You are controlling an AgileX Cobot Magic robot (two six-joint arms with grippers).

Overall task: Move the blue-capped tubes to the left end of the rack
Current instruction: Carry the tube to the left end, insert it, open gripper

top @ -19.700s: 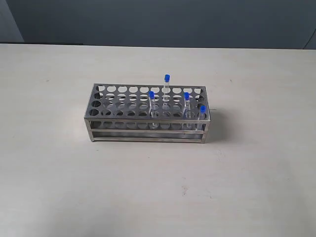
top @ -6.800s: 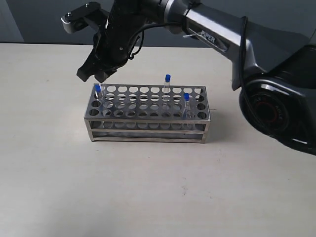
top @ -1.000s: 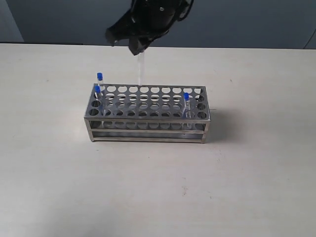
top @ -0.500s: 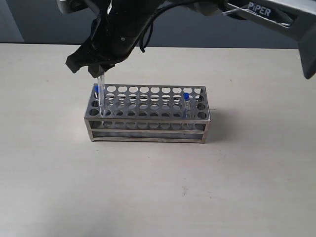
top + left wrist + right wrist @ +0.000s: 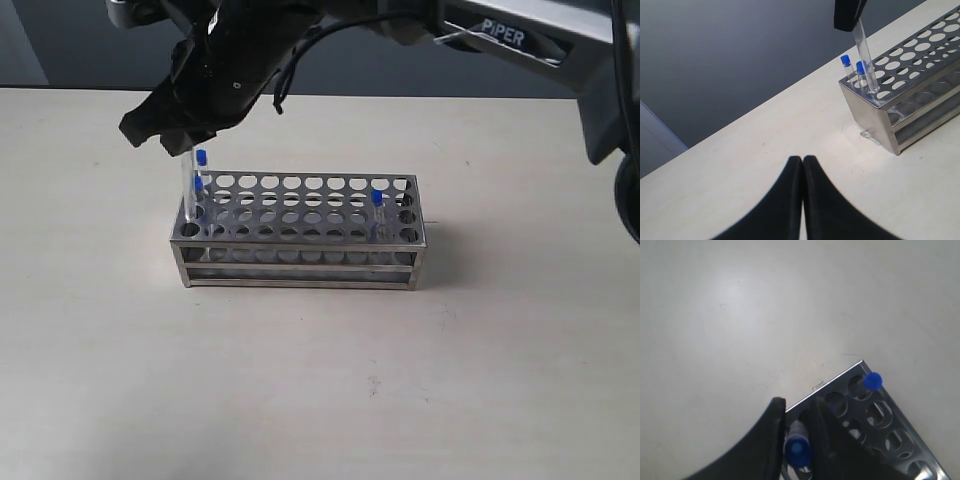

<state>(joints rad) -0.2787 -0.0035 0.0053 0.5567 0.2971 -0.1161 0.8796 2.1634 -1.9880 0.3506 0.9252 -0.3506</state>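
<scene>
Right pincer (image 5: 178,140) clenched on third tube (image 5: 187,192), tip at hole on rack (image 5: 300,262) left end, beside two tubes (image 5: 201,160) seated there. Last tube (image 5: 377,205) at right end, yet to go. Left pincer (image 5: 803,167) clenched, empty, over surface (image 5: 765,150).

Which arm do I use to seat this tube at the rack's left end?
Right. The right gripper is shut on the held tube, whose lower end is at a left-end hole of the rack. The left gripper is shut, holds nothing, and sits off the rack.
</scene>
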